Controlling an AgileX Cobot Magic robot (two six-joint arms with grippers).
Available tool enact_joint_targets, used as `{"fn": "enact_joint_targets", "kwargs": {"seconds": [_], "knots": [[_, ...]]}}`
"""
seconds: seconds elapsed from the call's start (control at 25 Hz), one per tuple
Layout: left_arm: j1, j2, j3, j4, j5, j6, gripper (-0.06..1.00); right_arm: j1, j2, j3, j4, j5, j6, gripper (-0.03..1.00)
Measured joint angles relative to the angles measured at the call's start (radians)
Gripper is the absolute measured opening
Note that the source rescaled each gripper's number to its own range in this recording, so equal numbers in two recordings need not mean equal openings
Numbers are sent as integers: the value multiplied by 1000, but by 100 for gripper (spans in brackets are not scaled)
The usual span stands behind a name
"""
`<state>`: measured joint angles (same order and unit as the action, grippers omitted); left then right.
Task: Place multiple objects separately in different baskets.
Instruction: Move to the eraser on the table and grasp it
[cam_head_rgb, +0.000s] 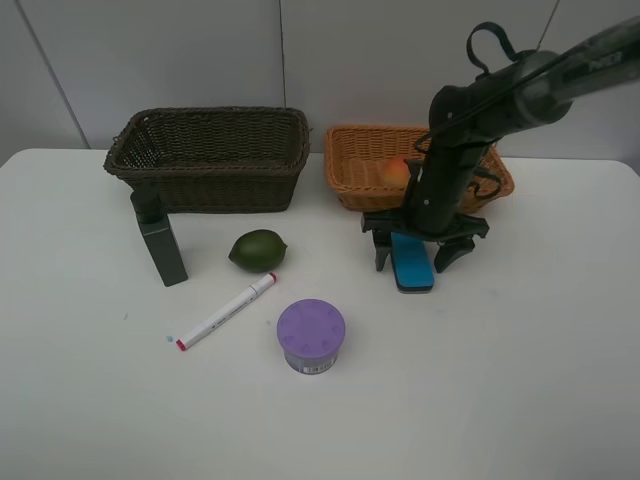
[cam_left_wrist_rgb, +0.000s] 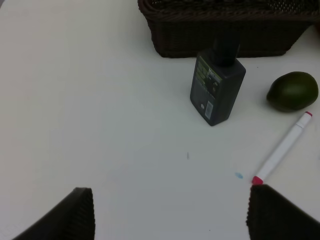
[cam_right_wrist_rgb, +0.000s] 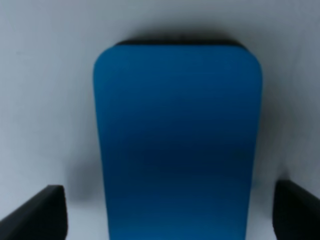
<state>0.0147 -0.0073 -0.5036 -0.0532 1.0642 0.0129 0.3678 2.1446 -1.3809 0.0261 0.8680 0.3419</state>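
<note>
One peach (cam_head_rgb: 396, 172) lies in my tan basket (cam_head_rgb: 358, 192) (at one o'clock); right gripper (cam_head_rgb: 411, 260) straddles the blue eraser (cam_head_rgb: 413, 272), fingers (cam_right_wrist_rgb: 40, 215) spread.

The dark brown basket (cam_head_rgb: 210, 190) and the orange-tan basket (cam_head_rgb: 350, 190) are both showing rough woven wicker, while the white table (cam_head_rgb: 500, 380) is looking smooth and matt. The dark green bottle (cam_head_rgb: 165, 250) is presenting smooth, dull plastic with a printed label, the lime (cam_head_rgb: 258, 249) is giving off a faint sheen, and the marker (cam_head_rgb: 228, 310) is looking like smooth white plastic. The purple-lidded jar (cam_head_rgb: 311, 330) is showing a matt, dimpled lid, and the blue eraser (cam_head_rgb: 412, 265) is appearing smooth and matt.
</note>
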Motion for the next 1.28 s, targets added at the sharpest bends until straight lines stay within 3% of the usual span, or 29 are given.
{"fn": "enact_joint_targets", "kwargs": {"seconds": [0.16,0.24,0.32,0.36,0.4,0.44,1.28], "knots": [[0,0,0,0,0,0,82,0,0,0,0,-10,0,97],[0,0,0,0,0,0,82,0,0,0,0,-13,0,87],[0,0,0,0,0,0,82,0,0,0,0,-17,0,59],[0,0,0,0,0,0,82,0,0,0,0,-17,0,26],[0,0,0,0,0,0,82,0,0,0,0,-17,0,0],[0,0,0,0,0,0,82,0,0,0,1,-16,1,5],[0,0,0,0,0,0,82,0,-13,0,7,32,1,4]]}}
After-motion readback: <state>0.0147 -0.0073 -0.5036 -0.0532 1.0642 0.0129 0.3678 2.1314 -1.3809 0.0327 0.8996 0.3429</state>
